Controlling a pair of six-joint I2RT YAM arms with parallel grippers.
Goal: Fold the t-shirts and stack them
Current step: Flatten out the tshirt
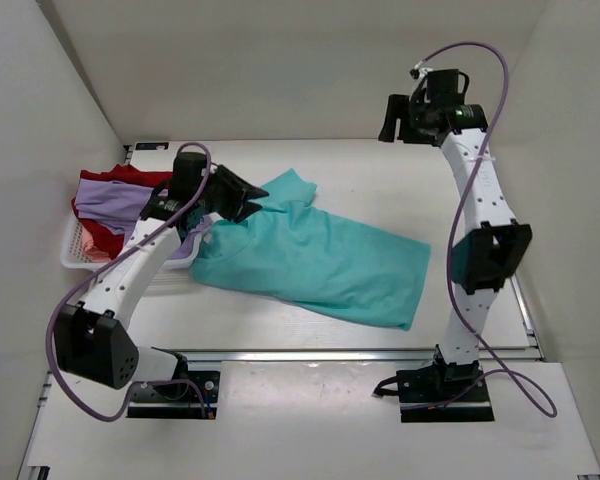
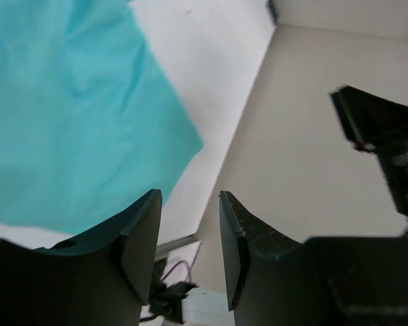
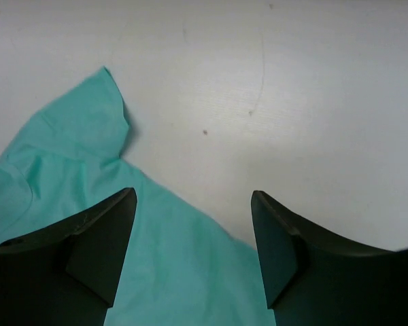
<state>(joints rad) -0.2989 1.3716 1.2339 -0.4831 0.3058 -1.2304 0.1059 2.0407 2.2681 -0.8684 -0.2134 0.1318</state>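
Across the middle of the table point(image 1: 380, 180) the teal shirt point(image 1: 320, 265) lies spread, unfolded; left gripper point(image 2: 190, 204) near its collar and right gripper point(image 3: 194, 200) raised beyond both stand parted, empty; lavender shirt point(image 1: 115, 195) and red shirt point(image 1: 105, 238) sit heaped in the basket point(image 1: 75, 258); nothing looks folded or stacked yet.

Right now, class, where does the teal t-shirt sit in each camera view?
Top external: teal t-shirt spread across mid-table.
Left wrist: teal t-shirt fills upper left.
Right wrist: teal t-shirt at lower left.
Shared landmark: bare white table beside it.
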